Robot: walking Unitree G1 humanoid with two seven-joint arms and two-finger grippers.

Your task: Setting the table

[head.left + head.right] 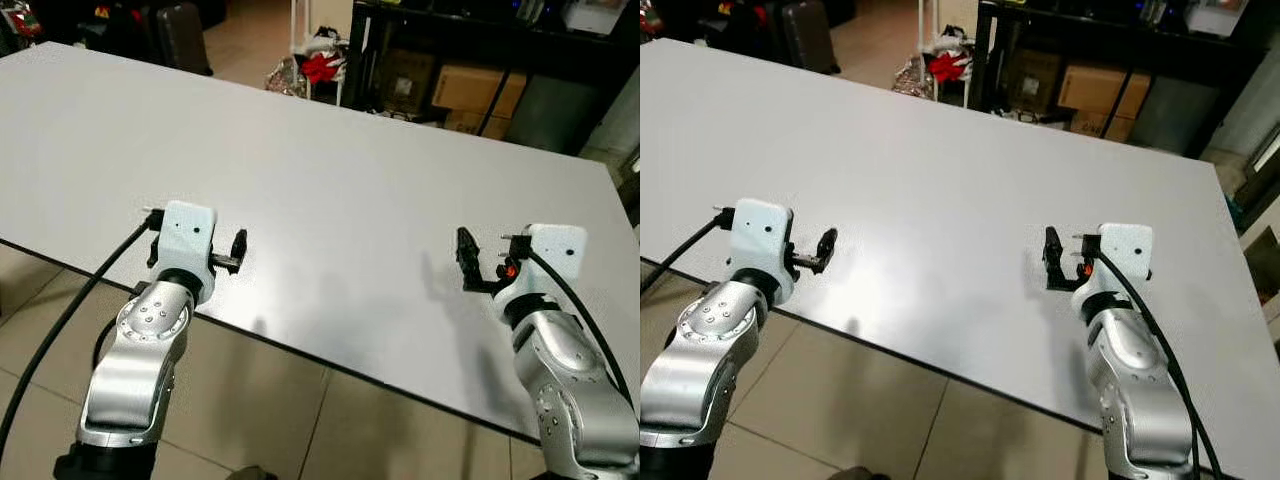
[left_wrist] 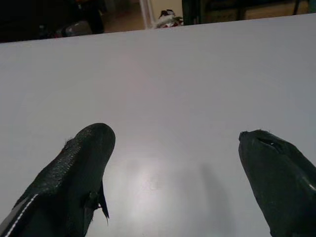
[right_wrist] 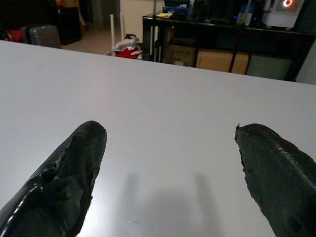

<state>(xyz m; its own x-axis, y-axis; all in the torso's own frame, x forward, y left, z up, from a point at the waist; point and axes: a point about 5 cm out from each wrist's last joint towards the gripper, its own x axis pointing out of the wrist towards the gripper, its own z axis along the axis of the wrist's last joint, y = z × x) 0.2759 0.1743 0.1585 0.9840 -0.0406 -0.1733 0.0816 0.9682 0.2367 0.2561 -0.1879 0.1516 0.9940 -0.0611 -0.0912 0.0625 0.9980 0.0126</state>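
A bare white table (image 1: 330,170) stretches in front of me, with no dishes or cutlery on it. My left gripper (image 1: 236,251) hovers just over the table's near edge on the left, and in the left wrist view its fingers (image 2: 86,153) stand wide apart with nothing between them. My right gripper (image 1: 468,262) hangs above the table near the front right. It is open too, its fingers (image 3: 81,148) spread over the plain tabletop.
Beyond the table's far edge stands a dark shelf (image 1: 560,45) with cardboard boxes (image 1: 478,92). A red and white bundle (image 1: 318,66) lies on the floor beside a dark suitcase (image 1: 182,35). Tiled floor (image 1: 280,400) lies below the near edge.
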